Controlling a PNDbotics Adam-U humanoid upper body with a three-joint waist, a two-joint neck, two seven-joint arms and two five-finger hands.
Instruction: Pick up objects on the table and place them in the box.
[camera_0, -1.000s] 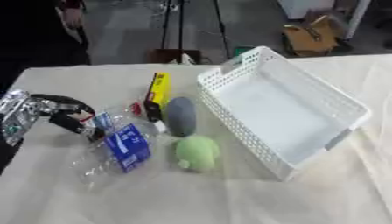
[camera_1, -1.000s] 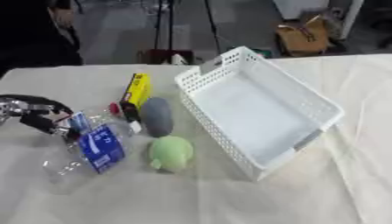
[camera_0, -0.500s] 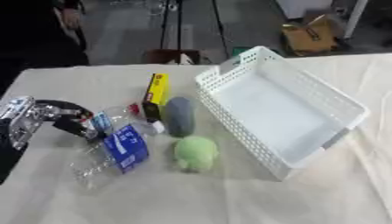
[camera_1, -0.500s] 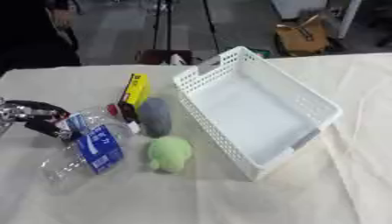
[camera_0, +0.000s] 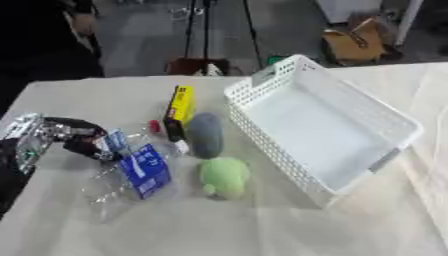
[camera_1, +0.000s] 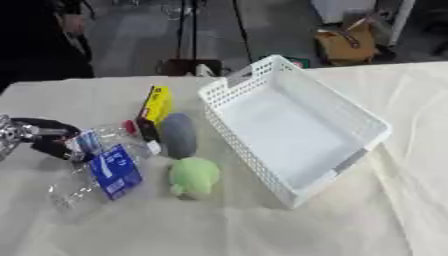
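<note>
Looks like a lab or workshop, grey bare floor (camera_0: 149, 45) behind the cloth-covered table (camera_0: 262, 225), black tripod legs (camera_0: 249, 30) standing there, open cardboard box (camera_0: 354, 42) on the floor

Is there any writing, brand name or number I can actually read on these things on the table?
None can be read.
Clear plastic bottle: its blue label carries pale marks, too blurred to read.
Yellow and black box: no print can be made out.
White basket: a pale handle on its far rim and a grey one on its near rim, no readable print.
</note>
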